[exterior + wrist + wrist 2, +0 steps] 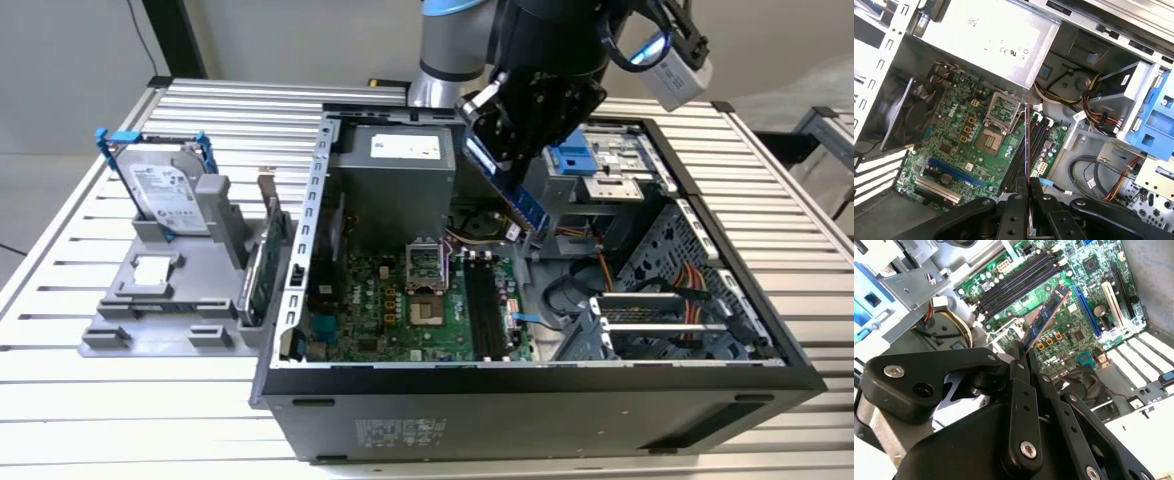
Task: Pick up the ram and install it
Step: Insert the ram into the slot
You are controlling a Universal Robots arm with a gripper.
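Ram (pixel 507 190) is hanging in the air above the open computer case (pixel 534 385), clamped between the black fingers (pixel 1019 362) of the hand (pixel 497 150), which are pressing together near its middle. In the exterior view the stick is slanting down toward the motherboard (pixel 400 300), its lower end poised over the board near the long black memory slots (pixel 483 305) and clear of them. In the second wrist view the ram (pixel 1046 315) is running out from the fingertips over the green board; in the first wrist view it is showing edge-on as a thin line (pixel 1027 145) over the slots (pixel 1021 155).

Nearest me, the case is lying on its side on a ribbed metal tabletop (pixel 134 410), its interior facing up. Inside, the grey power supply (pixel 394 165) is sitting at the far end, and coloured cables (pixel 667 285) are trailing toward the drive cage on the exterior view's right.

On the exterior view's left, a grey holder (pixel 160 310) is standing on the tabletop, carrying a hard drive in a blue frame (pixel 167 195) upright and a green expansion card (pixel 267 265) on edge just beside the case wall.

Farther back, the arm (pixel 547 60) is reaching down from above the far side of the case, wrist tilted, the hand pointing down into the opening.
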